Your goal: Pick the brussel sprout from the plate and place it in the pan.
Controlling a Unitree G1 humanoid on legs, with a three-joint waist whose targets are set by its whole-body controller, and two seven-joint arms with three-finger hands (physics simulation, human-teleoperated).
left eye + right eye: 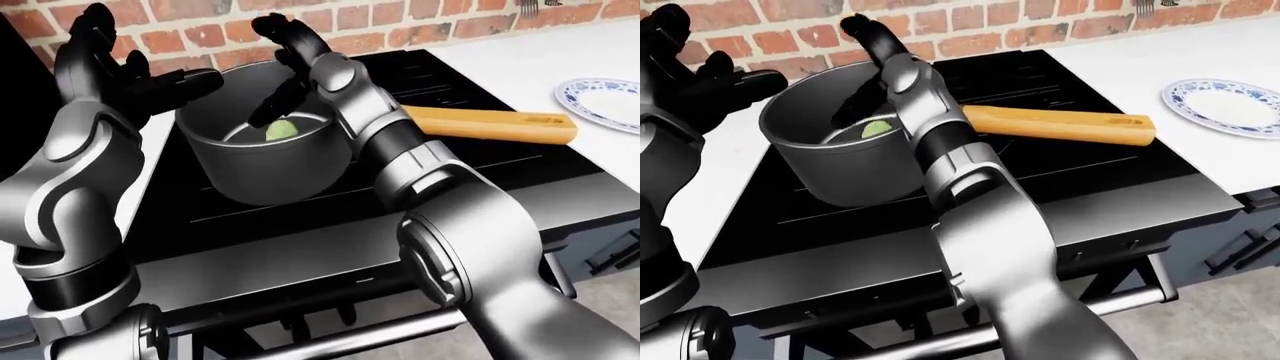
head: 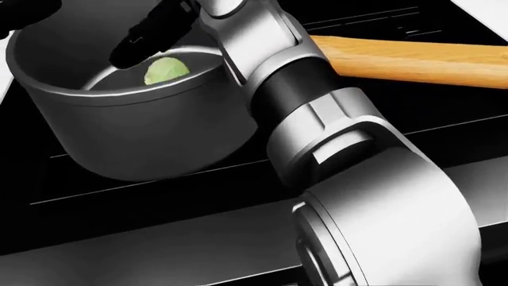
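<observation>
Small pale-green brussel sprout [image 2: 166, 70] lying inside dark grey wooden-handled metal pan [image 1: 262, 169], right robot hand [image 1: 278, 71] released, fingers spread above.

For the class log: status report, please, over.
Right hand open above pan. Left hand open, clear. Brussel sprout lying in pan. Nothing obstructing.

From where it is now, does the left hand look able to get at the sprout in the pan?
Probably yes: the right hand hangs open over the pan, not covering the brussel sprout; the left hand is beside the rim.
</observation>
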